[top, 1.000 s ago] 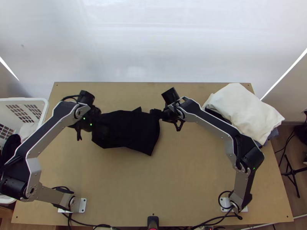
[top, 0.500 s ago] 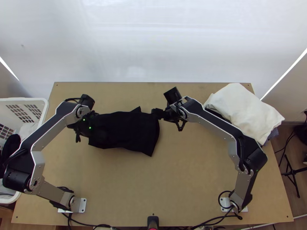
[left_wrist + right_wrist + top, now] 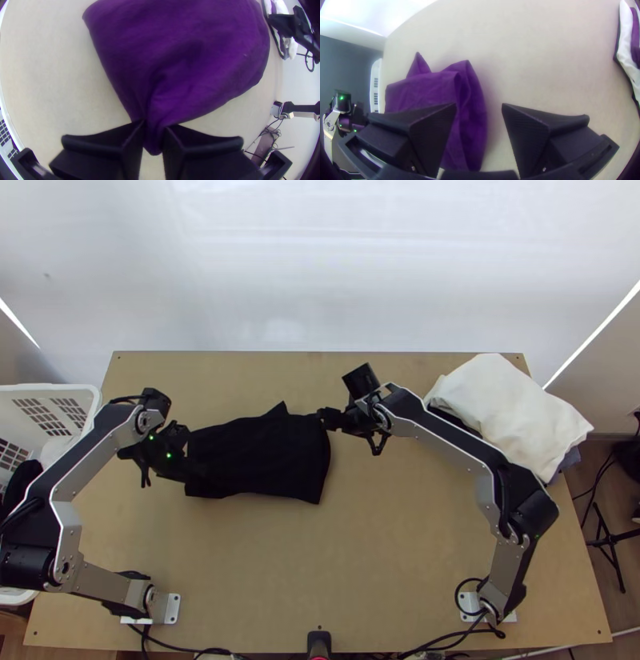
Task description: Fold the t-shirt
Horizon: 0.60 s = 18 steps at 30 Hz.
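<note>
Basket (image 3: 50,388) sits left of the t-shirt (image 3: 264,460), cloth pile (image 3: 506,412) beyond the right arm (image 3: 458,442).

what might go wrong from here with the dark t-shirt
The left gripper pinches the t-shirt into a gathered bunch, so creases may stay in the fold. The right gripper is open at the other end, so a pull by the left could drag the whole shirt instead of straightening it.

On the table (image 3: 376,564), the t-shirt (image 3: 264,458) lies between basket (image 3: 56,389), left, and cloth pile (image 3: 510,414), right.
</note>
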Motion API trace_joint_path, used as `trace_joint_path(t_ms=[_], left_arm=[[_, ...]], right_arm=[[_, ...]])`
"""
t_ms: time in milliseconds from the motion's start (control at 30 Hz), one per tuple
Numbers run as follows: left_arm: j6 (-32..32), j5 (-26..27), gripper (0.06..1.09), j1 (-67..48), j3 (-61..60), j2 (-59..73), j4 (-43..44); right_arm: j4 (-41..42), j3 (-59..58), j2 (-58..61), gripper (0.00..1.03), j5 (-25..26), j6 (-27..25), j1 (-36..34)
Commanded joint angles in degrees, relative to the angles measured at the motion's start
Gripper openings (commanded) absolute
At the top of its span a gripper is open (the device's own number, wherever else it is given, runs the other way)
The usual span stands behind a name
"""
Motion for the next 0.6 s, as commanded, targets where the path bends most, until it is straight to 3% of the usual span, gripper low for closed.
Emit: trace_joint_path(t_ms=[0,100,267,400,467,567], left_arm=[[0.34,0.89,0.82,1.54,-1.27,-1.57,0.93],[0.34,0.81,1.01,1.46,-1.36,-1.84,0.93],[0.34,0.89,1.02,0.84,-1.01,-3.15,0.31],[0.34,0.81,1.02,1.11,0.22,-3.68,-1.27],[0.34,0.81,1.02,1.46,0.84,-3.86,-1.89],[0.34,0.72,1.02,1.72,1.89,-3.86,-2.50]], right_arm=[[1.83,3.51,4.98,0.63,0.16,0.01,-0.37],[2.45,7.73,9.02,0.63,0.25,-0.78,-0.37],[2.45,14.59,14.38,0.55,0.34,-1.48,-0.54],[2.45,16.78,15.52,0.55,0.34,-1.48,-0.02],[2.45,17.49,15.87,0.47,0.43,-1.48,0.25],[2.36,17.75,15.96,0.47,0.51,-1.30,0.60]])
